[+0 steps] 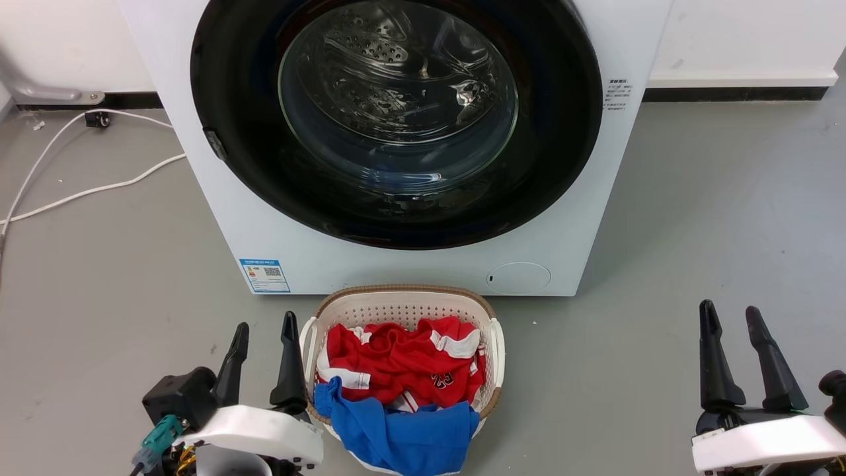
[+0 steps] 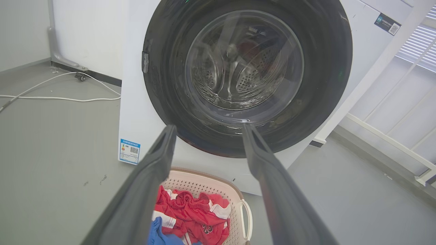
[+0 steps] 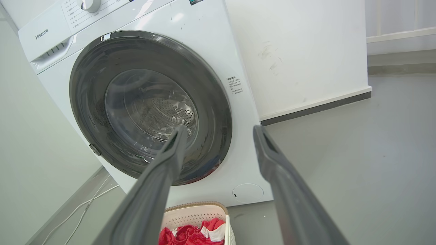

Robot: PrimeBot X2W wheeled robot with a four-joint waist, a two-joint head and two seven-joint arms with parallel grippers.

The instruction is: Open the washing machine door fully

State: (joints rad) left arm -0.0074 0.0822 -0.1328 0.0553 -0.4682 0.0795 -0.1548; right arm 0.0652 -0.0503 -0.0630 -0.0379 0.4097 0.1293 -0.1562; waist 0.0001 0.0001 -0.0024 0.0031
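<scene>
The white washing machine (image 1: 218,218) (image 2: 136,112) (image 3: 211,44) stands straight ahead on the grey floor. Its door (image 1: 548,165) (image 2: 327,78) (image 3: 85,98), a glossy black disc with a clear glass bowl at the centre, lies flat against the front, shut. A small latch tab (image 1: 213,143) sits on the door's left edge. My left gripper (image 1: 264,328) (image 2: 208,128) is open at the lower left, well short of the machine. My right gripper (image 1: 730,312) (image 3: 218,131) is open at the lower right, also clear of the door. Neither holds anything.
A white laundry basket (image 1: 403,301) (image 2: 238,194) (image 3: 194,212) with red and blue clothes sits on the floor right before the machine, between my arms. White cables (image 1: 86,192) lie on the floor at the left. A small round filter cover (image 1: 519,277) is low on the machine.
</scene>
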